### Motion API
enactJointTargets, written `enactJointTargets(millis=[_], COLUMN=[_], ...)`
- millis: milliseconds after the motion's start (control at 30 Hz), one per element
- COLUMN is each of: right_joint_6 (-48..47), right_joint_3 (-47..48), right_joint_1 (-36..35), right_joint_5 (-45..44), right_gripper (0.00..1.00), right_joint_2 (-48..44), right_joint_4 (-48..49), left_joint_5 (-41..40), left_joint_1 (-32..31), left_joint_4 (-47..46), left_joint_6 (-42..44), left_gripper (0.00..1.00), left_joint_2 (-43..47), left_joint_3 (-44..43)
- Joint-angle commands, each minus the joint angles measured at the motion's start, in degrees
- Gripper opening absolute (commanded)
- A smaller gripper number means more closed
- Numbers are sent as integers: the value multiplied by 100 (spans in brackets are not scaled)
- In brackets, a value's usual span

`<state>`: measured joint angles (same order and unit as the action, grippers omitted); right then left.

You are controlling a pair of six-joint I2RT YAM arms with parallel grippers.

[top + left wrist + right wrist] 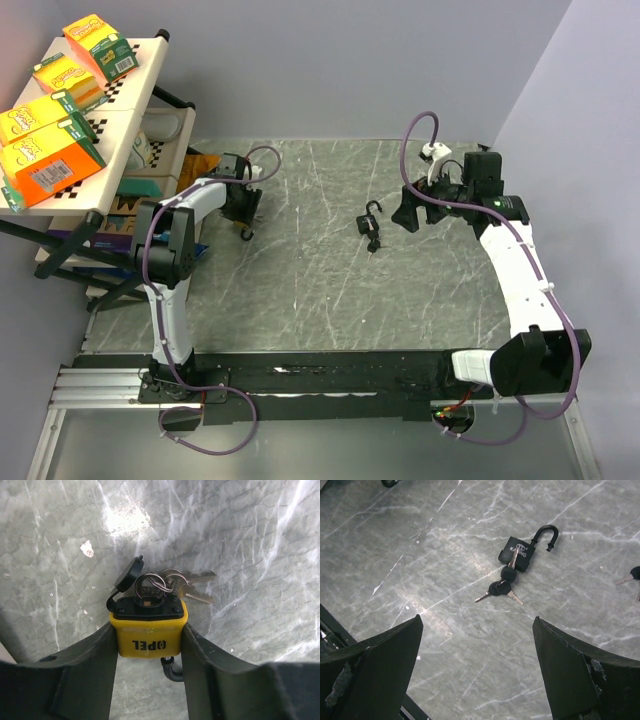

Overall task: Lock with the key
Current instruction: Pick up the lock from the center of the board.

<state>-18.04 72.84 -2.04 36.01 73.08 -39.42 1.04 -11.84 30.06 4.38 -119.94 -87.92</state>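
Note:
My left gripper [149, 640] is shut on a yellow padlock [148, 634] with a black top. A key [148, 588] sits in its keyhole, with spare keys [192, 584] on a ring beside it, and its dust cap [128, 573] is flipped open. Its dark shackle [173, 670] shows below the body. In the top view this gripper [243, 210] is at the far left of the table. A black padlock [517, 554] with an open shackle [545, 534] and a key bunch [501, 586] in it lies on the table [372, 222]. My right gripper [477, 630] is open and empty, just right of it [411, 213].
A folding shelf [95, 130] with yellow boxes [48, 160] stands left of the table. Another key [631, 575] lies at the right edge of the right wrist view. The grey marble tabletop [330, 290] extends toward the arm bases.

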Motion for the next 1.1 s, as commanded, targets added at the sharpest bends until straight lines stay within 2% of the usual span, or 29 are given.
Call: enactJointTargets(millis=[0,133,167,300,367,467,600,700,733,800,867,1033,1067], right_joint_6=[-67,-234,-330,-604,-761,-1165,-1807,-2017,-2132,-2387,-2747,-3451,-3539], right_joint_3=[-85,-287,-305,-498,-665,-955,-1262,-1692,-1807,-2132,-2352,-2695,-2783], right_joint_1=[20,2,-6,-68,-112,-200,-454,-1007,-1400,-1789,-2306,-3152,-3249], right_joint_5=[275,415,468,687,723,1135,1839,1664,1498,1330,1120,680,592], right_gripper=[99,99,99,99,99,99,99,99,99,99,98,87,82], right_joint_2=[-364,-575,-645,-900,-1171,-1514,-1805,-2122,-2296,-2438,-2535,-2448,-2421], right_joint_4=[470,655,646,689,996,1147,1076,1593,1700,1876,2078,2578,2771], left_joint_5=[80,484,990,2265,2401,2962,4181,4685,4869,5090,5318,5574,5583], left_joint_1=[-47,-248,-310,-739,-1029,-1250,-1365,-1479,-1514,-1611,-1690,-1919,-2023], left_joint_4=[17,367,508,1578,1852,2546,3574,4234,4523,4806,4860,4860,4868], left_joint_6=[177,431,501,800,836,976,1406,1916,2022,2373,2357,2427,2453], left_gripper=[36,26,22,21,18,16,14,15,15,15,14,14,14], left_joint_2=[164,488,550,823,981,1034,964,937,929,859,884,1060,1087], left_joint_3=[21,-260,-330,-743,-832,-1174,-1762,-1895,-1896,-1957,-1879,-1738,-1703])
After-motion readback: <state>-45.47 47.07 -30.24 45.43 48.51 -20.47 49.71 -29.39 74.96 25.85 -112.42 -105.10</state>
